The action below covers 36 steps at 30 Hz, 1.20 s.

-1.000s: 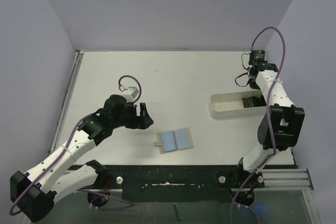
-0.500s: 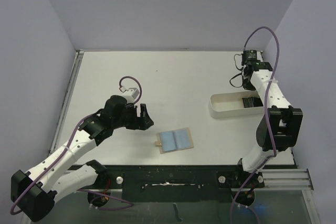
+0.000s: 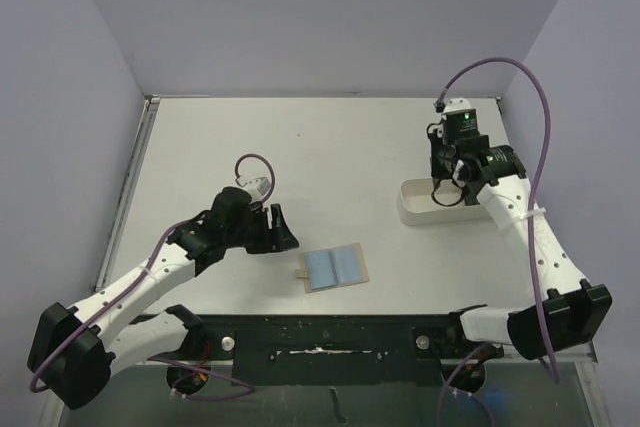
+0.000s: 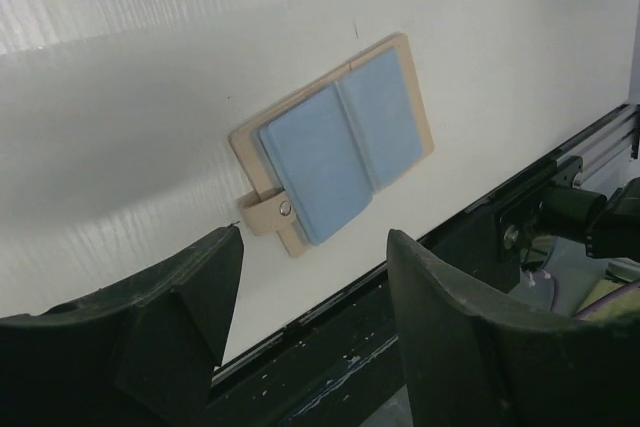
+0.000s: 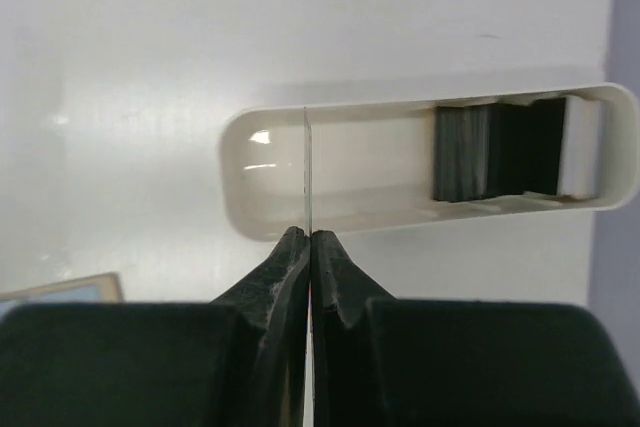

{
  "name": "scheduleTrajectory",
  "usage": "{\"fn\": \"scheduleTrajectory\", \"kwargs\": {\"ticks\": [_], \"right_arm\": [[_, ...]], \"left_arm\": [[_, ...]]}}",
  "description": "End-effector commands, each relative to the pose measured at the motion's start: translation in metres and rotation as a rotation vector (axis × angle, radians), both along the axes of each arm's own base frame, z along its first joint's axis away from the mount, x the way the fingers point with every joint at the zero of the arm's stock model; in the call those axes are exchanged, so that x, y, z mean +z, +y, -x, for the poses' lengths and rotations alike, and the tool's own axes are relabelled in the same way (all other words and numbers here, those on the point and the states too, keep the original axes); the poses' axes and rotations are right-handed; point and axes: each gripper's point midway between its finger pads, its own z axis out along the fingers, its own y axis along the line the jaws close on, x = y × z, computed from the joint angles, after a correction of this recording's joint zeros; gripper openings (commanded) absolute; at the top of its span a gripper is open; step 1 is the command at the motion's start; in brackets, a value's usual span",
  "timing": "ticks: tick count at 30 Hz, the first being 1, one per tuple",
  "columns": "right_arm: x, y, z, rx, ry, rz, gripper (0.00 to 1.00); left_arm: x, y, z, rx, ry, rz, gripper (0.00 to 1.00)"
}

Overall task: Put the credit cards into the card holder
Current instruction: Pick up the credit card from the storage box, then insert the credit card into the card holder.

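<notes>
My left gripper (image 3: 279, 229) hangs low over the white table (image 3: 300, 147) with its 2 black jaws spread apart and nothing between them; in the left wrist view bare table shows through the gap. Just to its right, close to the table's front edge, lies the small tan leather-like bifold card holder (image 4: 335, 142). It is opened flat with its 2 light blue lined halves facing up, and its little tab with the snap stud (image 4: 284, 208) sticks out from 1 side. It lies apart from my left jaws, touched by neither. My right gripper (image 5: 308, 243) is over the left part of the white oblong plastic tray (image 5: 250, 187), well to the right of the card holder. Its 2 jaws are pressed together on 1 thin credit card (image 5: 306, 172), which shows edge-on as a fine line running out from the fingertips. Whether that card touches the tray I cannot tell. At the tray's far right end rests the stack of dark grey-black credit cards (image 5: 490, 152), standing on edge side by side. A corner of the card holder peeks in at the lower left of the right wrist view.
</notes>
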Motion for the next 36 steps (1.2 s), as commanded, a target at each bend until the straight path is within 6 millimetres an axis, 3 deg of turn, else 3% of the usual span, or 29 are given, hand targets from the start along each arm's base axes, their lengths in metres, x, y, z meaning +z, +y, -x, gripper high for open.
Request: {"fn": "scheduleTrajectory", "kwargs": {"ticks": [1, 4, 9, 19, 24, 30, 36], "right_arm": [[0.007, 0.067, 0.017, 0.134, -0.074, -0.278, 0.0], [0.004, 0.108, 0.031, 0.221, -0.1, -0.426, 0.0], [-0.009, 0.156, 0.057, 0.308, -0.079, -0.646, 0.0], [-0.053, 0.207, 0.095, 0.34, 0.023, -0.819, 0.0], [-0.075, 0.223, 0.105, 0.327, 0.08, -0.864, 0.0], [-0.097, 0.228, 0.111, 0.3, 0.146, -0.874, 0.0], [-0.108, 0.226, 0.115, 0.226, 0.193, -0.892, 0.0]], "left_arm": [[0.013, -0.019, -0.007, 0.013, 0.02, 0.119, 0.57], [0.013, -0.021, -0.008, 0.037, 0.044, 0.139, 0.54], [0.0, -0.026, -0.003, 0.06, 0.105, 0.183, 0.5], [-0.027, -0.041, 0.009, 0.025, 0.219, 0.269, 0.31], [-0.034, -0.044, 0.009, 0.019, 0.237, 0.279, 0.24], [-0.052, -0.041, 0.011, 0.034, 0.262, 0.251, 0.1], [-0.064, -0.039, 0.013, 0.038, 0.285, 0.225, 0.06]]}}
